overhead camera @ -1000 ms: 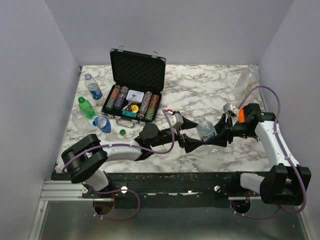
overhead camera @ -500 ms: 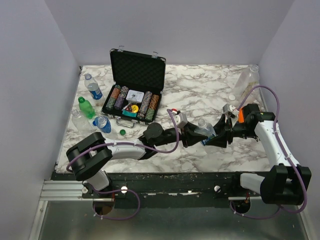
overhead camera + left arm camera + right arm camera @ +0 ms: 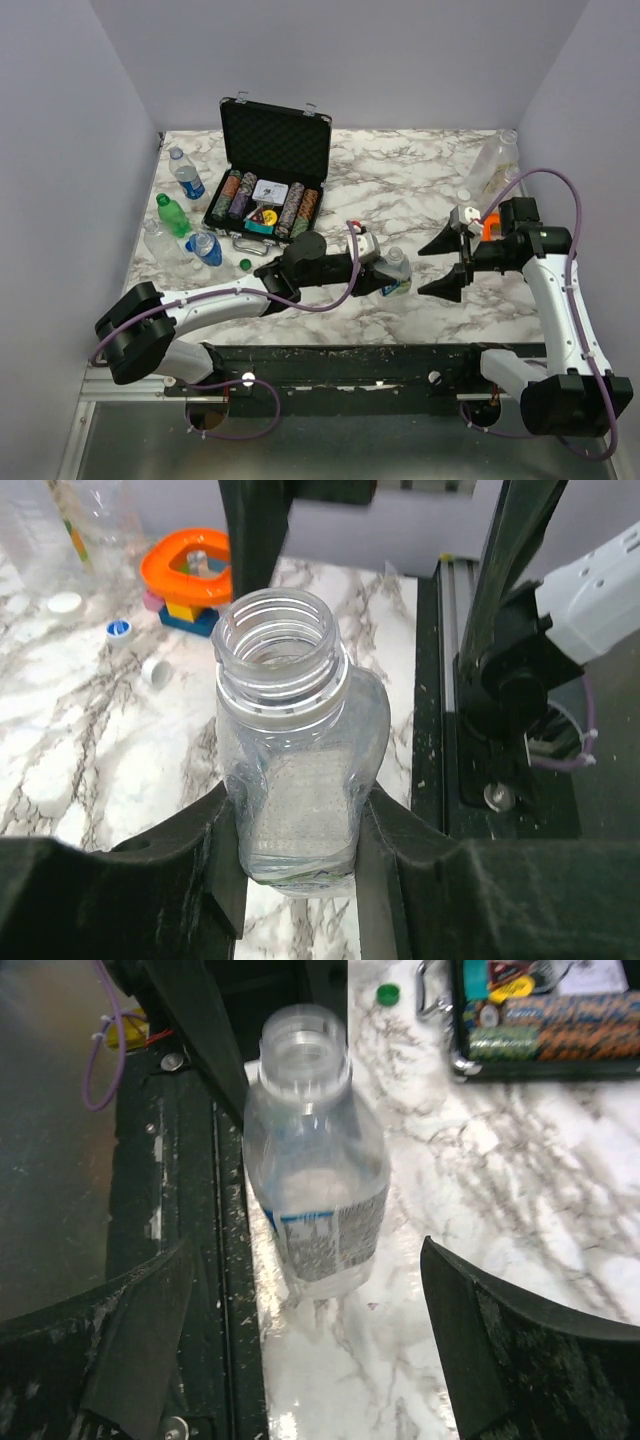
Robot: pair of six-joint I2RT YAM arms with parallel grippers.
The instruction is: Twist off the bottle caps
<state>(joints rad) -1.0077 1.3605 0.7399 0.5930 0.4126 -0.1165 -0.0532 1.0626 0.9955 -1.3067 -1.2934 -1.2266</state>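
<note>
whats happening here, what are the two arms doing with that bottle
The left arm's fingers are clamped on a small clear bottle near the table's front edge. It is uncapped, its neck open. The right arm's fingers stand wide open, apart from the bottle, holding nothing.

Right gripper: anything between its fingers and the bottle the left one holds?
Nothing: in the top view only bare marble tabletop separates the right gripper from the uncapped bottle.

white links (image 3: 215, 300), black joints (image 3: 305, 258) and looping purple cables (image 3: 540, 175), with the left tool (image 3: 392, 272) and right tool (image 3: 424, 274) both black.
</note>
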